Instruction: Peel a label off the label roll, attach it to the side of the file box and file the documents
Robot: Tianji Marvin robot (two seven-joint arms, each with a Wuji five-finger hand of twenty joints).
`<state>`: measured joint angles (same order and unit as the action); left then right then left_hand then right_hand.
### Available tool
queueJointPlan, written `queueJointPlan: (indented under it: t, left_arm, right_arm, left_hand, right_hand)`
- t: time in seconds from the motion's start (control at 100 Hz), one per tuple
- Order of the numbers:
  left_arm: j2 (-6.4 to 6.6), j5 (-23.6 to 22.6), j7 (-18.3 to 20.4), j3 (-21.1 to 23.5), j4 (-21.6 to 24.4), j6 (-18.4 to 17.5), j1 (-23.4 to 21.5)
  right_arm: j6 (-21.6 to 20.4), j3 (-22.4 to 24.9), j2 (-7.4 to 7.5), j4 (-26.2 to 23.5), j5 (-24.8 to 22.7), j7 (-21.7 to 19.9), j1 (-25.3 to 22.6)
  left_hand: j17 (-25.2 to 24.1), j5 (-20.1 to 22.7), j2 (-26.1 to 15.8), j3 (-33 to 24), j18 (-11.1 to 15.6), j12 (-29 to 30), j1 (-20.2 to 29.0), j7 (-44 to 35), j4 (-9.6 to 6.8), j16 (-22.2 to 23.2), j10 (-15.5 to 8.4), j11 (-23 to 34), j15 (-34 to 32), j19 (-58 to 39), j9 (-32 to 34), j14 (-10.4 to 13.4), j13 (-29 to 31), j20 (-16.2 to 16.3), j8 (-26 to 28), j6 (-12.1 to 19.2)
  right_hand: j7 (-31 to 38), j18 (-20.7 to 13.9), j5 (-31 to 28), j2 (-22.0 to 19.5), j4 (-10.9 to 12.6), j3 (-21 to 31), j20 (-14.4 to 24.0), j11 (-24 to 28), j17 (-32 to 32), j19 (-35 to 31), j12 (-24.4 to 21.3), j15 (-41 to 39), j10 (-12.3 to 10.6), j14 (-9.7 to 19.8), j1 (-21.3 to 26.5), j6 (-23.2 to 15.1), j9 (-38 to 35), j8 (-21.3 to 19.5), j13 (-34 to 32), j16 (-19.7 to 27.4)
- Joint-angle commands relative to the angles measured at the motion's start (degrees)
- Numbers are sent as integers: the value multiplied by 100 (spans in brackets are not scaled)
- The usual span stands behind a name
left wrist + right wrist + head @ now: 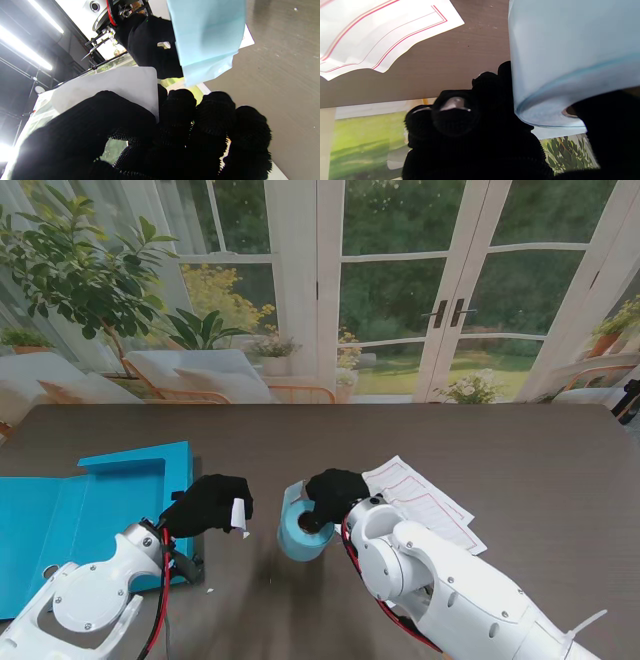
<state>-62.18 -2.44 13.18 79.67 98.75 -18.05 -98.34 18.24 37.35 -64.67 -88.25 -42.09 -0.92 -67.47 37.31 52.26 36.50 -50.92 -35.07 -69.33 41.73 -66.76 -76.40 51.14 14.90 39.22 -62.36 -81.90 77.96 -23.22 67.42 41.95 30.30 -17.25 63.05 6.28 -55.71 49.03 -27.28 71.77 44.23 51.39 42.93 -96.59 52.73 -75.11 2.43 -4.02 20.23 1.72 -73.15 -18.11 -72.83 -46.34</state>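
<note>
Meanwhile the left hand [208, 505] pinches a peeled white label [239, 516] (just beside the blue file box [95, 515]), while the right hand [335, 494] grips the label roll [300, 532] above the tabletop [520, 460].

Left hand [140, 140] pinching white label [120, 87]; beyond, right hand [150, 45] gripping pale blue label roll [207, 37] over brown desk [282, 75].

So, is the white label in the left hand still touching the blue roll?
Apart. The stand view shows bare table between the label in the left hand and the roll.
</note>
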Motion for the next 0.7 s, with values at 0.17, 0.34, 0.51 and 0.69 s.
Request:
queueJointPlan:
  t: [0.17, 0.34, 0.51, 0.69]
  left_arm:
    - [-28, -15, 44, 63, 25, -24, -14]
    - [-38, -47, 2, 80, 20, 11, -11]
    - [-47, -46, -28, 70, -16, 16, 19]
    - [-48, -46, -21, 16, -41, 76, 53]
  right_arm:
    - [42, -443, -130, 263, -42, -91, 305]
    - [93, -788, -173, 470, -72, -142, 535]
    - [71, -1084, -179, 635, -125, -268, 728]
    - [81, -1324, -195, 778, -143, -333, 855]
  left_hand:
    - [-42, -71, 187, -99, 108, -112, 178, -225, -256, 44, -452, -103, -228, -189, 99, 67, -13, 126, 95, -113]
    - [-42, -70, 186, -99, 101, -127, 178, -224, -257, 42, -445, -93, -235, -191, 100, 60, -15, 132, 92, -123]
    - [-46, -71, 185, -102, 99, -129, 181, -227, -259, 38, -444, -94, -239, -192, 100, 56, -16, 138, 95, -122]
    - [-52, -77, 186, -101, 103, -129, 179, -222, -257, 35, -444, -95, -243, -194, 100, 53, -18, 145, 95, -122]
  right_hand:
    - [549, -309, -169, -593, 568, 846, 105, 110, 1080, -2, 104, 59, 85, -99, 332, -759, 89, -403, -220, 39]
    - [565, -317, -121, -656, 584, 788, 83, 122, 960, 82, 95, 216, 38, -79, 308, -818, 139, -390, -219, 99]
    - [581, -331, -51, -752, 606, 701, 52, 131, 830, 190, 69, 403, -50, -55, 278, -934, 230, -373, -217, 149]
    - [600, -349, 60, -883, 630, 572, 28, 136, 616, 277, 28, 586, -160, -31, 214, -1087, 382, -346, -115, 176]
